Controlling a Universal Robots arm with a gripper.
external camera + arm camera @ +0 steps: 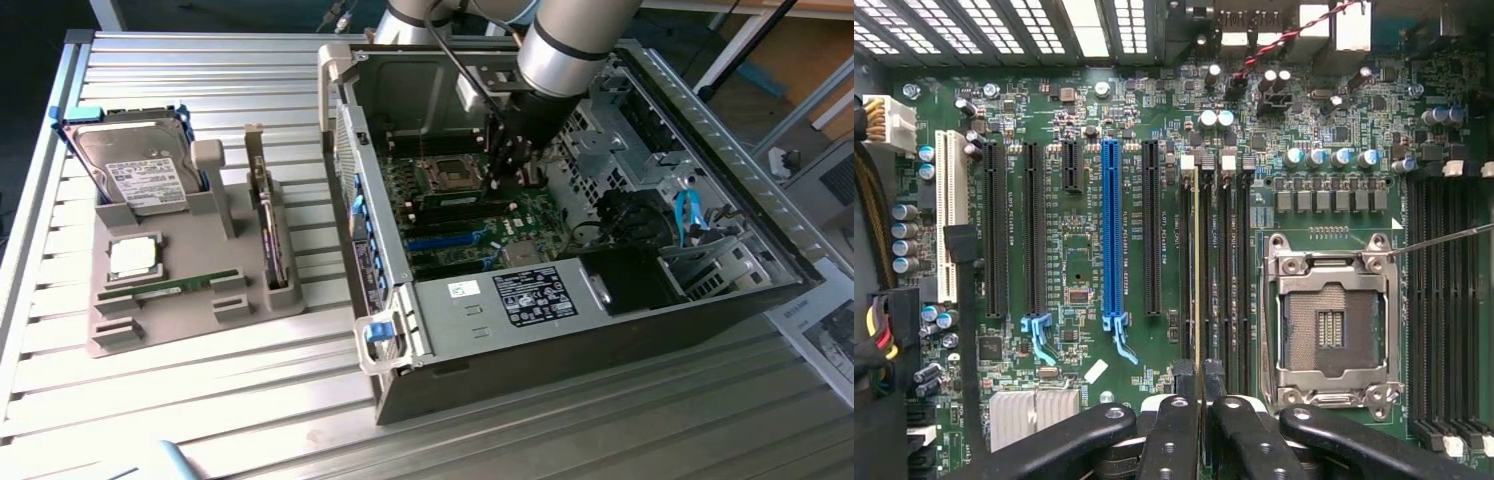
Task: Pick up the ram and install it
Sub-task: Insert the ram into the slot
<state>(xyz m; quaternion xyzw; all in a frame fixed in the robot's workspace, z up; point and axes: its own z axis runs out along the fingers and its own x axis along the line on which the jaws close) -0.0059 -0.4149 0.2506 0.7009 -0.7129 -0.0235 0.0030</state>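
Insertion step. The gripper [1199, 408], jaws narrow and clamped on the ram [1199, 270], holds the stick edge-on along one of the memory slots [1225, 270], just beside the CPU socket [1332, 325]; whether it is seated cannot be told. Seating would call for straight, even pressure. The arm [567, 50] reaches steeply down into the open computer case [441, 330].

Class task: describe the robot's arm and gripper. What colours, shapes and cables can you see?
The arm is a thick round tube, silver-grey, turning black lower down. A thin dark cable runs beside it. The gripper is matte black, with stepped, notched fingers flanked by two rounded black bars.
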